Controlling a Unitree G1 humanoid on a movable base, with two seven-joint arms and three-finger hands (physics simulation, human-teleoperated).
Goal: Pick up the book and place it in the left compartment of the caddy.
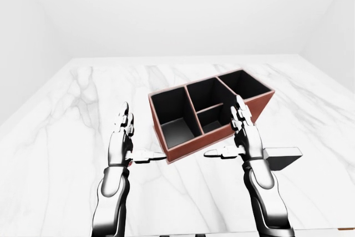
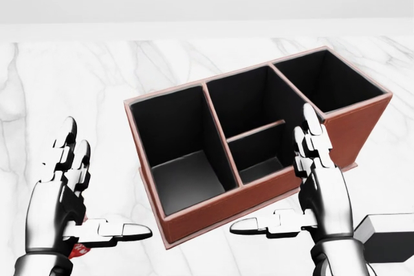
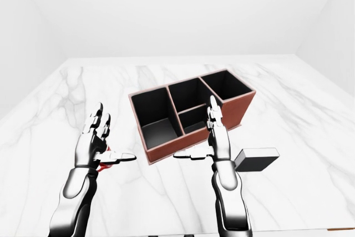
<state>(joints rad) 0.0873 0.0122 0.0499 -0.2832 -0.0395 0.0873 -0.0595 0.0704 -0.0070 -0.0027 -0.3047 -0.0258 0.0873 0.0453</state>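
1. Now both hands are spread wide, holding nothing: the left hand (image 2: 61,195) hovers left of the caddy (image 2: 259,135), the right hand (image 2: 320,189) over its near right wall.
2. A small red thing (image 3: 103,164) peeks from under the left hand; what it is cannot be told.
3. Right of the caddy, beside the right wrist, a dark book (image 3: 256,159) stands upright on the marble table (image 1: 55,137).
4. All four caddy compartments are empty.

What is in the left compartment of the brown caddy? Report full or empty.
Empty. The left compartment of the brown leather-look caddy with black lining shows only its bare dark floor. The dark grey book stands upright outside it on the white marble table.
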